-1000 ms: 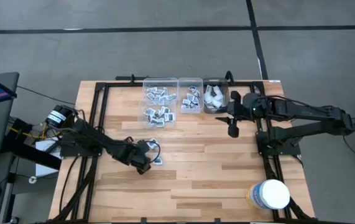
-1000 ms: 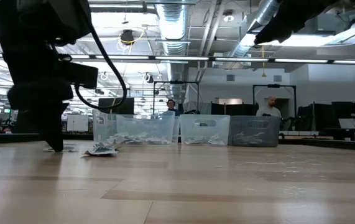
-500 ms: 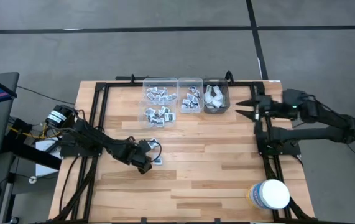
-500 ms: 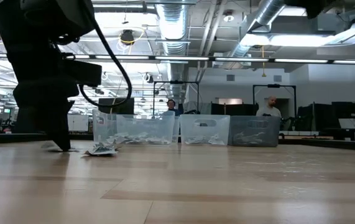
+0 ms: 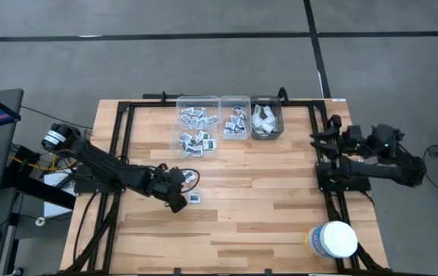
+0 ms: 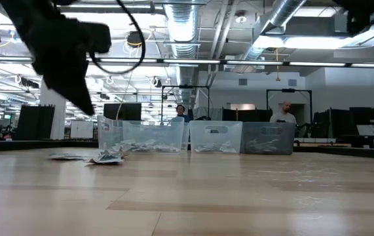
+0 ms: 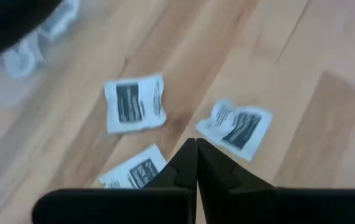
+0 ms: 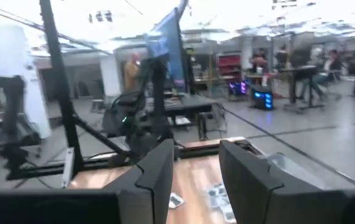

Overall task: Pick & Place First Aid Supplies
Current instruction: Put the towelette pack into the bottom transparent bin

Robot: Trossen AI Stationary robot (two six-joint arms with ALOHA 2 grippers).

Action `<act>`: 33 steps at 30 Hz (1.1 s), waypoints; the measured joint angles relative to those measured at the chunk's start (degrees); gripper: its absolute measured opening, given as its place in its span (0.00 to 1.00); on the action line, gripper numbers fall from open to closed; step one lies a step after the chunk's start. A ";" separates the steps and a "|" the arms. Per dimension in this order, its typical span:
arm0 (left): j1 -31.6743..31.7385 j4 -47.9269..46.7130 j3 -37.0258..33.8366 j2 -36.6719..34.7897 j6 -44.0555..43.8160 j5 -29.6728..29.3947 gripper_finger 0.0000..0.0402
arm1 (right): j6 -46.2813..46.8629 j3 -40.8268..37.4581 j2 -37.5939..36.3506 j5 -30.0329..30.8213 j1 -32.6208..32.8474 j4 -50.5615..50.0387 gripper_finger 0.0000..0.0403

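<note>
The left pincer (image 5: pixel 179 195) is over the tabletop (image 5: pixel 265 207), raised above it, its two fingers pressed together with nothing between them. Just beside its tip lie loose packets (image 5: pixel 193 198); in the left wrist view three of them (image 7: pixel 134 103) are flat on the wood, one partly hidden behind the closed fingertips (image 7: pixel 193 155). Farther from this pincer, at the far edge, stand three clear bins (image 5: pixel 198 123) with more packets inside. The right pincer (image 5: pixel 320 136) is held at the right edge, well apart from the bins, its fingers narrowly apart and holding nothing. A white tub (image 5: pixel 334 240) stands near the corner on its side.
</note>
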 joint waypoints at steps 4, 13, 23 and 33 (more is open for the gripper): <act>0.28 -0.16 0.02 -4.21 0.17 -0.69 0.01 | 0.53 -6.65 -0.89 -2.74 0.04 2.12 0.31; 0.31 -4.77 0.02 -4.63 -1.99 1.86 0.01 | 1.99 -17.12 0.80 -2.69 0.00 10.83 0.31; 0.31 -8.95 0.02 -4.20 -5.32 1.87 0.01 | 3.45 -22.12 0.50 0.77 0.00 11.60 0.31; 0.31 -9.38 0.02 -2.96 -7.03 1.61 0.08 | 4.27 -24.82 0.54 3.29 0.00 13.01 0.31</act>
